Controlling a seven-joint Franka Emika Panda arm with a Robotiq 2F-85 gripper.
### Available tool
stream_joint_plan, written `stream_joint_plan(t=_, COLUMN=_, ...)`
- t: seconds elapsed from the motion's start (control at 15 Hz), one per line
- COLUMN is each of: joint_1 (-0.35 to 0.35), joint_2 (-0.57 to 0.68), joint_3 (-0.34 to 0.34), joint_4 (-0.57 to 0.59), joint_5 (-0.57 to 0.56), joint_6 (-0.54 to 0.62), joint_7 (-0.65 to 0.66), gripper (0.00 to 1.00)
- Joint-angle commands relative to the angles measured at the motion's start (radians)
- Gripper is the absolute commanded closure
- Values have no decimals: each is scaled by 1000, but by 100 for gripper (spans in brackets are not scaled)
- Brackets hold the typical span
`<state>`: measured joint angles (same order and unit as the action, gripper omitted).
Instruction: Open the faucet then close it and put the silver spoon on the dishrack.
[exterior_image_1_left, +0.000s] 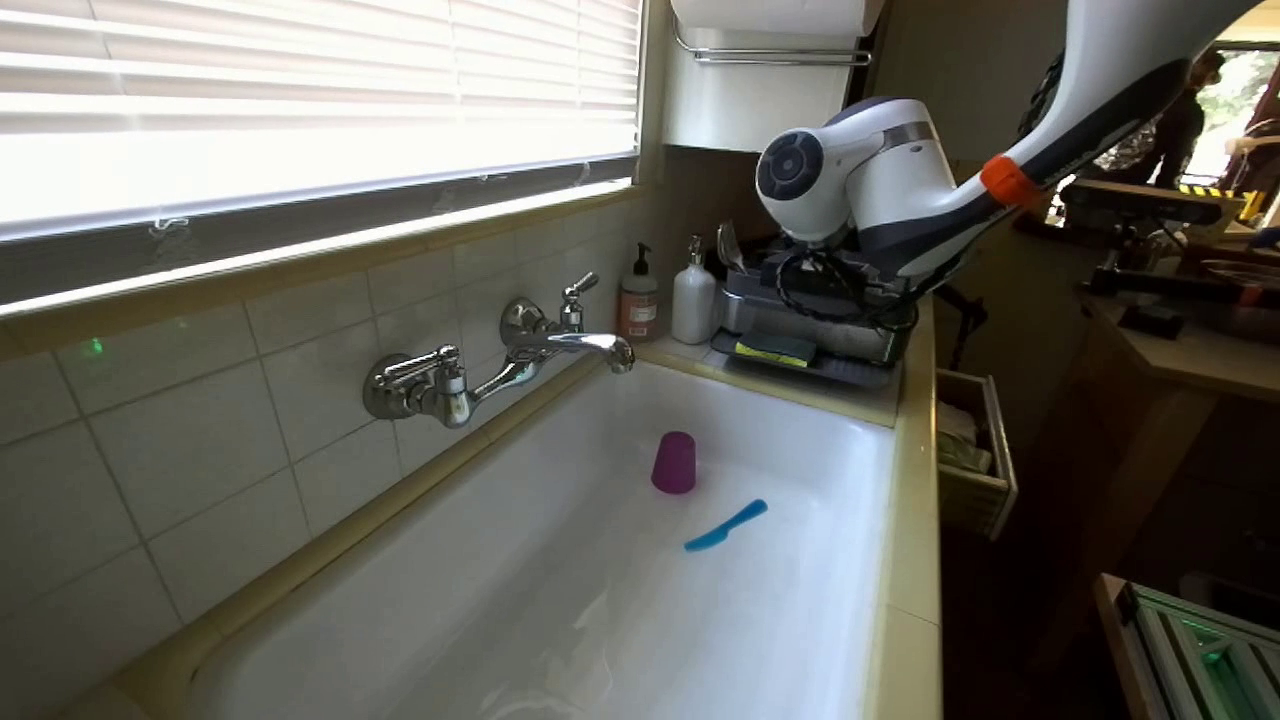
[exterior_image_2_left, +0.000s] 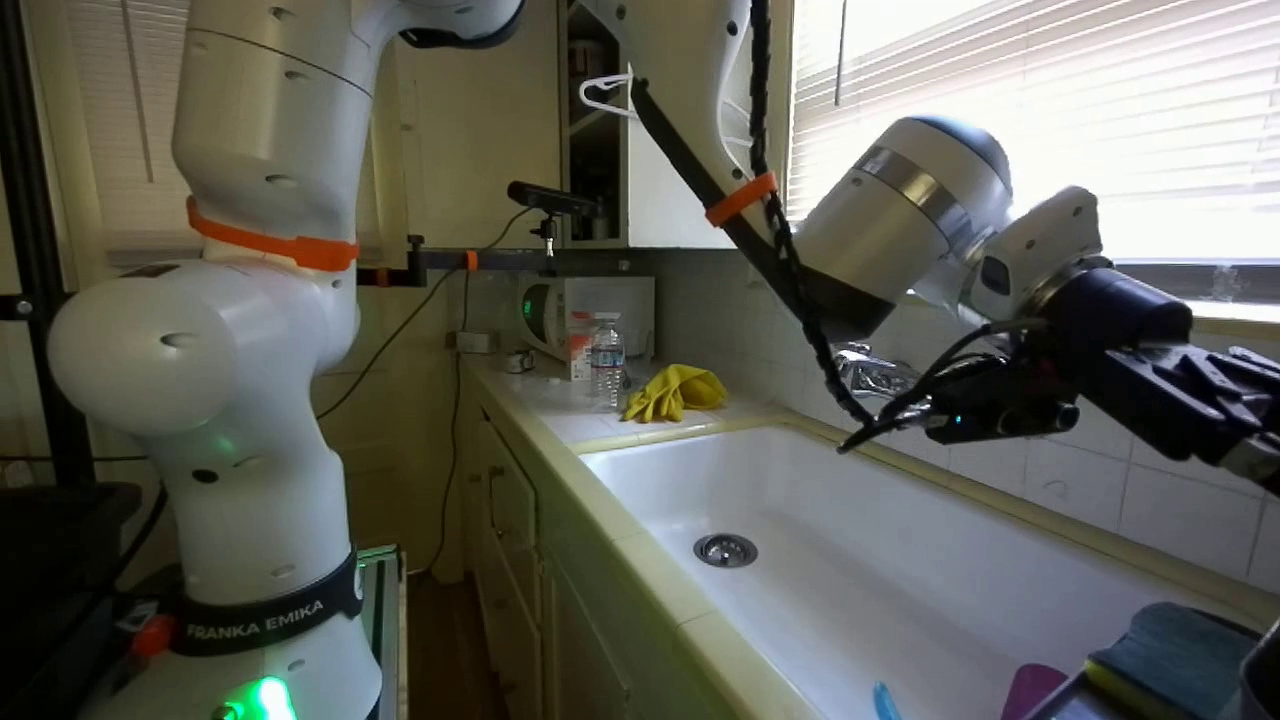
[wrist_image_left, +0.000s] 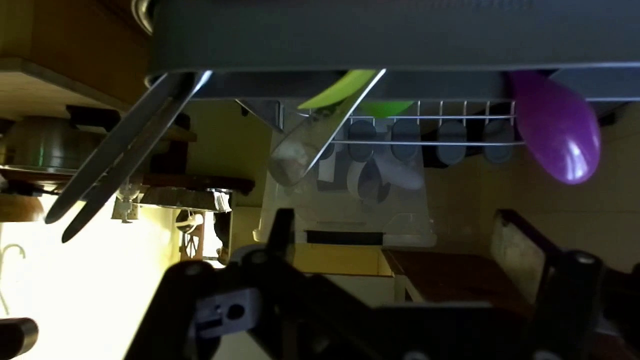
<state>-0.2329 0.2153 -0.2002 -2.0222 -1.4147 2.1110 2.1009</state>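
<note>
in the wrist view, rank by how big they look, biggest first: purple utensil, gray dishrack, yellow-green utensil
1. gray dishrack, running out of the picture
2. purple utensil
3. yellow-green utensil, partly hidden

Apparent size only; nearness to the camera may mislead about true size.

Faucet (exterior_image_1_left: 512, 376): shiny, on the wall (exterior_image_1_left: 200, 440), spout (exterior_image_1_left: 590, 342) out over the sink (exterior_image_1_left: 800, 402)
Faucet handles (exterior_image_1_left: 572, 314): two, pointing different ways
Dishrack (exterior_image_1_left: 855, 345): gray, flat on the counter (exterior_image_1_left: 672, 352) by the sink

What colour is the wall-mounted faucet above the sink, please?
The wall-mounted faucet is shiny silver, like chrome; it shows best in an exterior view.
</note>
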Motion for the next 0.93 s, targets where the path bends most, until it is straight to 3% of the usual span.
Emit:
stream_joint_plan(t=0.0, joint_1=-6, joint_2=-96, joint_3=5, joint_4=-61, joint_5=110, joint_6=22, joint_7=-91, gripper=0)
stream_joint_plan(t=0.2, joint_1=-7, joint_2=-149, joint_3=0, joint_4=-77, joint_5=191, joint_6=39, joint_7=-221, gripper=0)
stream_joint_plan(t=0.87, joint_1=-28, joint_2=-307, joint_3=-59, joint_4=-156, joint_5=380, joint_6=276, joint_7=-906, gripper=0)
